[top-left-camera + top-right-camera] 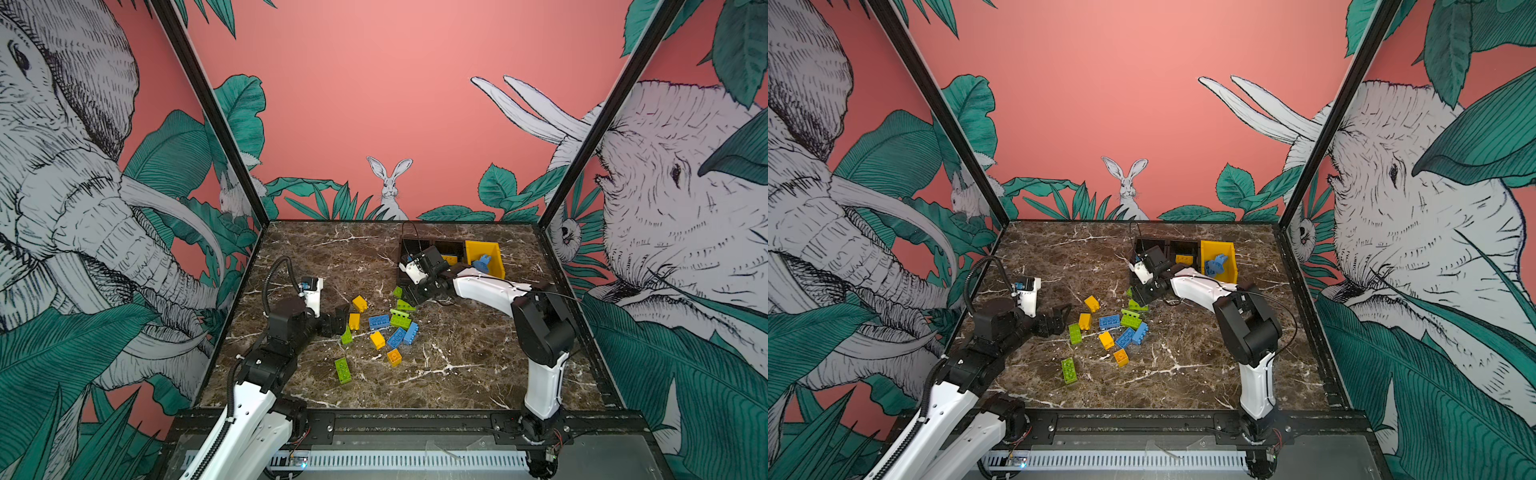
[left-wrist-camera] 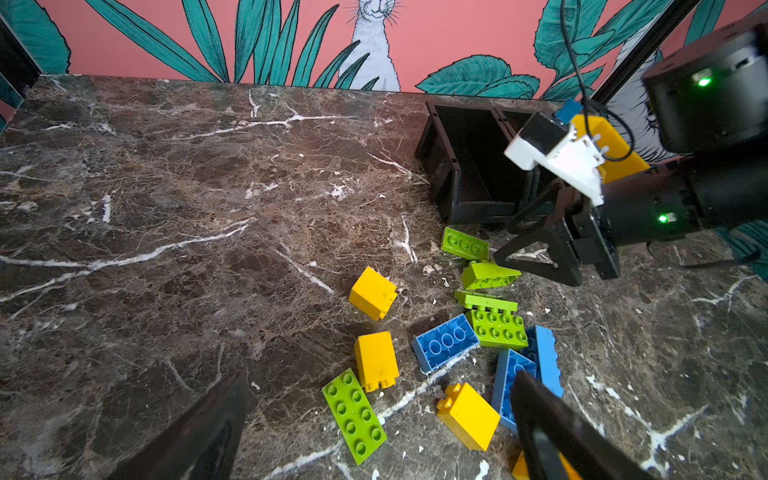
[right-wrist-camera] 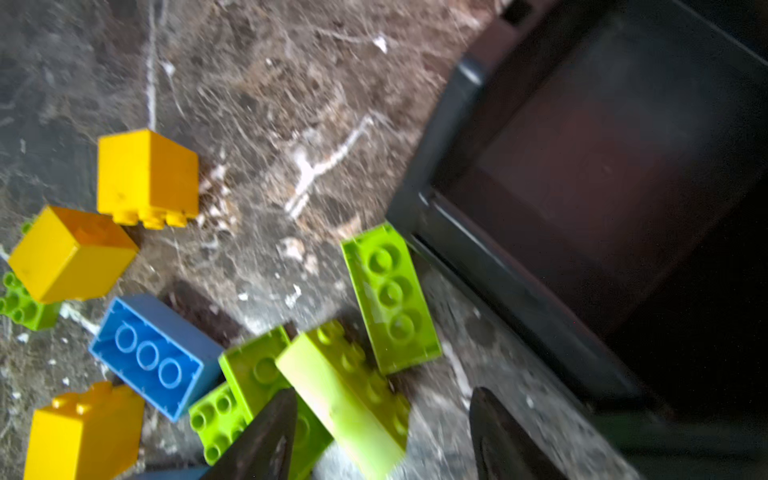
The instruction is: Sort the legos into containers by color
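Here, blue legos (image 1: 482, 262) sit in the yellow bin (image 1: 473, 249) and a yellow brick (image 1: 449, 259) in the adjoining black bin (image 1: 446, 246). Loose legos (image 1: 378, 322) dot the marble table (image 1: 457, 365) amid jungle murals (image 1: 685, 187). Only the right wrist view shows the right gripper (image 3: 384, 392) parted, a blurred lime brick (image 3: 345, 395) between its jaws. The left gripper (image 2: 382, 378) gapes wide.

The tabletop (image 1: 457, 365) looks like polished brown marble with white veins, faintly shiny. The legos (image 2: 376, 359) are smooth, glossy plastic. The black bins (image 2: 478, 210) look like matt plastic; the yellow bin (image 1: 477, 249) is plastic with a slight sheen.
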